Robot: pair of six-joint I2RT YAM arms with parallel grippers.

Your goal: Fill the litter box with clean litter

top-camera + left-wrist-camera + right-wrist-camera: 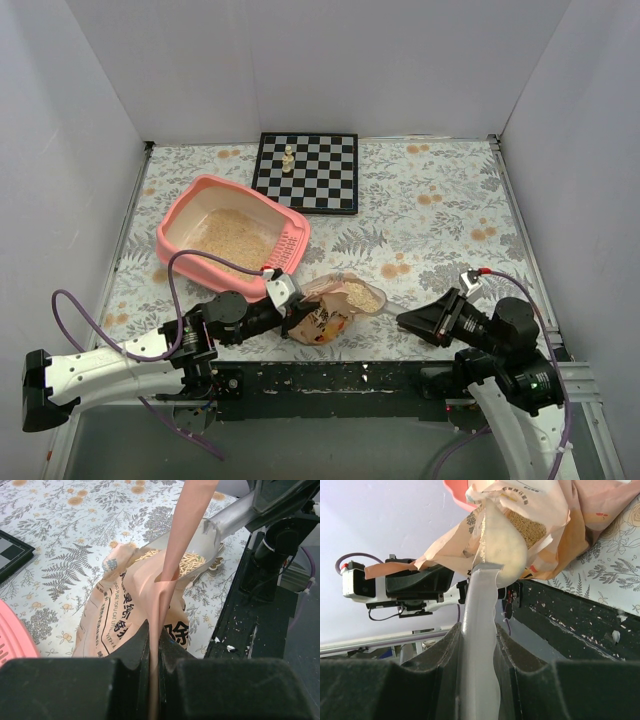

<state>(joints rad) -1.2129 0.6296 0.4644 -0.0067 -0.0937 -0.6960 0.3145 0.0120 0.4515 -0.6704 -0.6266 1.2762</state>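
The salmon-pink litter box (182, 215) lies at the left of the table, with tan litter (238, 236) spread inside it and its slotted grate facing the near right. A peach litter bag (322, 318) lies near the front edge. My left gripper (289, 309) is shut on the bag's edge (167, 580). My right gripper (404, 320) is shut on the handle (479, 610) of a clear scoop (362, 297). The scoop's bowl (504, 547) sits at the bag's mouth and holds litter (189, 562). The bag also shows in the right wrist view (540, 502).
A black-and-white chessboard (325, 180) with a pale piece (288, 158) lies at the back centre. The black front rail (340, 378) carries spilled granules. White walls close in three sides. A corner of the litter box (12, 635) shows in the left wrist view.
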